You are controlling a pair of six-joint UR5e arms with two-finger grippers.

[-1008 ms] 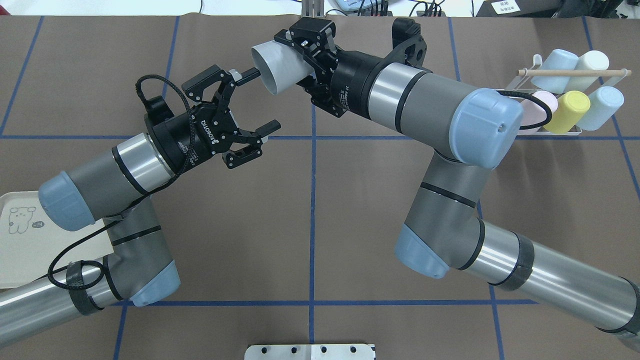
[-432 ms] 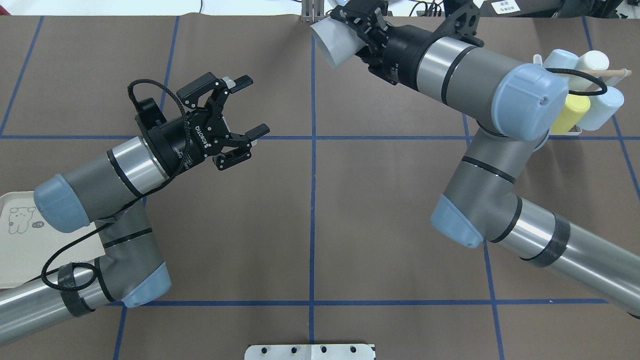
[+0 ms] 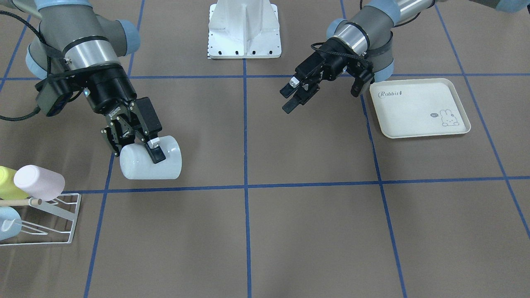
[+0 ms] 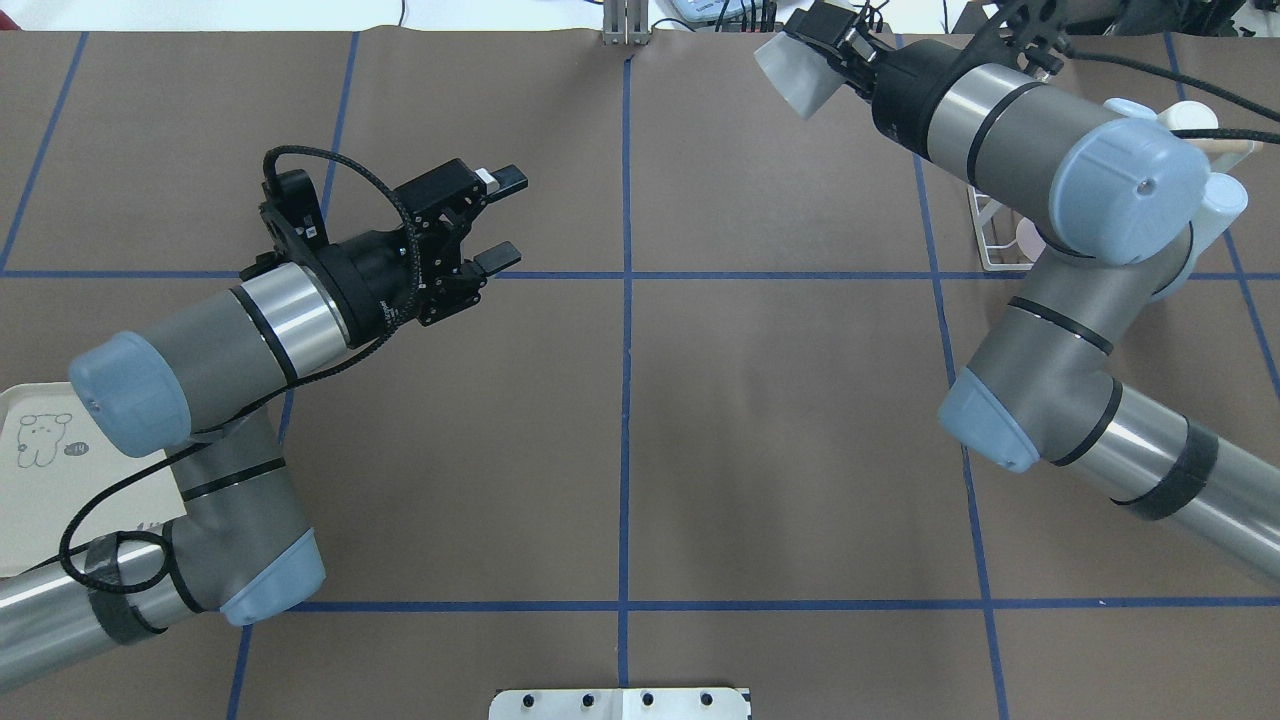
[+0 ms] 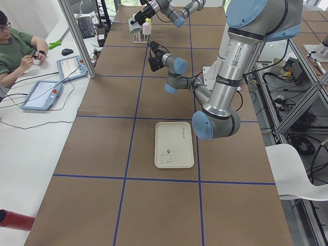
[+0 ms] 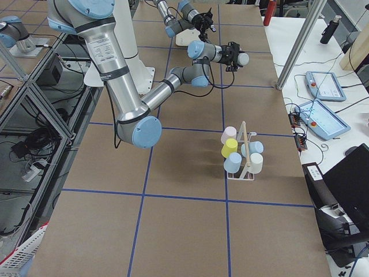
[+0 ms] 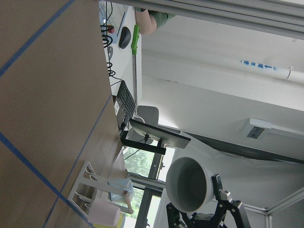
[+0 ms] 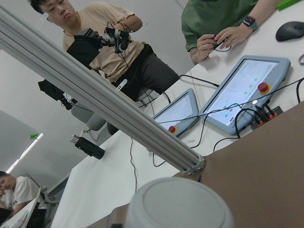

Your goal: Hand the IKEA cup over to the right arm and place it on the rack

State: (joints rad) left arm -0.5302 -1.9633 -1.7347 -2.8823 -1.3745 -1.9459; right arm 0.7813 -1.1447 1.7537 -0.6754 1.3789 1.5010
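The white IKEA cup (image 3: 165, 163) lies on its side in the air with my right gripper (image 3: 138, 151) shut on it near its base. From overhead the cup (image 4: 790, 75) is at the table's far edge, right of centre, just left of the rack (image 4: 990, 245), which the right arm mostly hides. The left wrist view looks into the cup's open mouth (image 7: 189, 185); the right wrist view shows its base (image 8: 178, 204). My left gripper (image 4: 508, 217) hangs open and empty over the left half, well away from the cup.
The white wire rack (image 6: 242, 153) carries pink, yellow, pale blue and cream cups under a wooden rod. A cream rabbit-print tray (image 3: 418, 107) lies by the left arm's base. People sit with tablets (image 5: 48, 92) beyond the far edge.
The right arm has carried the cup away from the left gripper, to the right and toward the table's far edge near the rack. The left gripper stays open and has turned a little.
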